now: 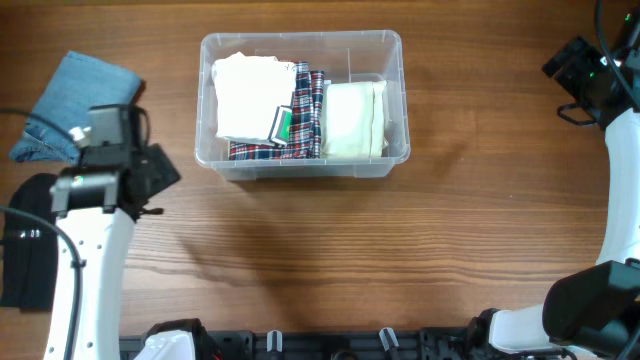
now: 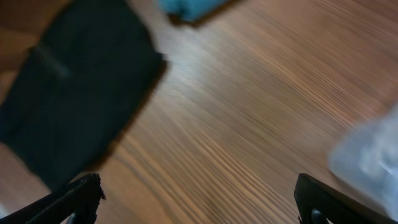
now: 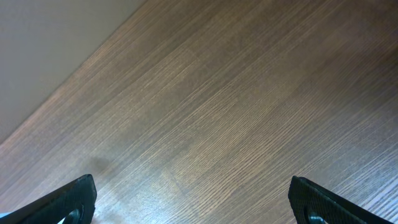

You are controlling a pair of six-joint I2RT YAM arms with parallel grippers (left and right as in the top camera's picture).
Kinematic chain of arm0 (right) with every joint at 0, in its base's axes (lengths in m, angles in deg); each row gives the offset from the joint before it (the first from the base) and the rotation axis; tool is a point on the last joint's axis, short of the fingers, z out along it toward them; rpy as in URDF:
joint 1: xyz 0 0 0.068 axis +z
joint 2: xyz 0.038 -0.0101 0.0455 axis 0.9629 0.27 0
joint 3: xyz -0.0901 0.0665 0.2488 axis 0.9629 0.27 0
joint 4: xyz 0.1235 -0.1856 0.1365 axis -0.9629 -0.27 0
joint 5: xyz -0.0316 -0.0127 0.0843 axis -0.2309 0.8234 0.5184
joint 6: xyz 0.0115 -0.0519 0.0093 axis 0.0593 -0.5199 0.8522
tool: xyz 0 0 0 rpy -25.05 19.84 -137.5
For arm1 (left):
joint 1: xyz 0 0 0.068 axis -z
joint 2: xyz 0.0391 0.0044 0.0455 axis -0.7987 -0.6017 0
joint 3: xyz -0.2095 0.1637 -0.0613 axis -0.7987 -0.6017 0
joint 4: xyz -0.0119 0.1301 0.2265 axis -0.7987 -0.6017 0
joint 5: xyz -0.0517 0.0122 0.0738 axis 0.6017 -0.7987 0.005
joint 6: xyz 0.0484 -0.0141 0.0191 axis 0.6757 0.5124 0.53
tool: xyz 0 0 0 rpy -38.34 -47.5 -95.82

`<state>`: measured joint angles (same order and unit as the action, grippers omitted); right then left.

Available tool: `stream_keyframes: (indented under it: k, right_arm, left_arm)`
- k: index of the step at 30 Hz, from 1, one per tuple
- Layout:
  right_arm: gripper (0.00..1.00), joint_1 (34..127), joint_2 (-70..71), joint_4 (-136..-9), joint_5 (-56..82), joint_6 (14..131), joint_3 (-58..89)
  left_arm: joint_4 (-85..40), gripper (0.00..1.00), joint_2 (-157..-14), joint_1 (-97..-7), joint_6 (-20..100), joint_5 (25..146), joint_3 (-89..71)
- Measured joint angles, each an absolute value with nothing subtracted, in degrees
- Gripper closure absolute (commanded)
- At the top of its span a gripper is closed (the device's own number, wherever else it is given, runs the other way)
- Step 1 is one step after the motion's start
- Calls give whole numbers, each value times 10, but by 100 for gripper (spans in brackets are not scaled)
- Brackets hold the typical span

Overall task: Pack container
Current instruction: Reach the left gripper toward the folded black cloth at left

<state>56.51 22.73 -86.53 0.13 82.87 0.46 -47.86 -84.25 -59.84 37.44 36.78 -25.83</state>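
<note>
A black cloth (image 2: 68,102) and a blue cloth (image 2: 189,7) lie beyond the wide-spread left pincer (image 2: 199,208). The right pincer (image 3: 193,202) also gapes wide. The clear container (image 1: 300,37) holds folded cloths (image 1: 250,95).

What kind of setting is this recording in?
Probably a robot test bench, not a home. A left arm and right arm work at a wooden table. A clear container holds folded cloths, and a denim garment and black garment wait nearby.

Soft even light, faint shadows; left wrist view blurred, overhead sharp.
</note>
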Motion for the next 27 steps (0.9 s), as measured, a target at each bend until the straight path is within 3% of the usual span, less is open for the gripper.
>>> stream_keyframes:
  k: [9,16,20,27]
  right_arm:
    - [0,565,227,-865,2,829,5]
    - [0,565,227,-865,1,829,5]
    - [0,565,227,-865,1,829,5]
    - [0,565,227,-865,0,829,5]
  left_arm:
    - [-564,0,-842,-715,358,355,-257]
    - [-593,0,-723,-718,353,356,-257]
    - [-582,0,-649,-718,389,415,-257]
    - [-568,0,-772,-664,443,406,-255]
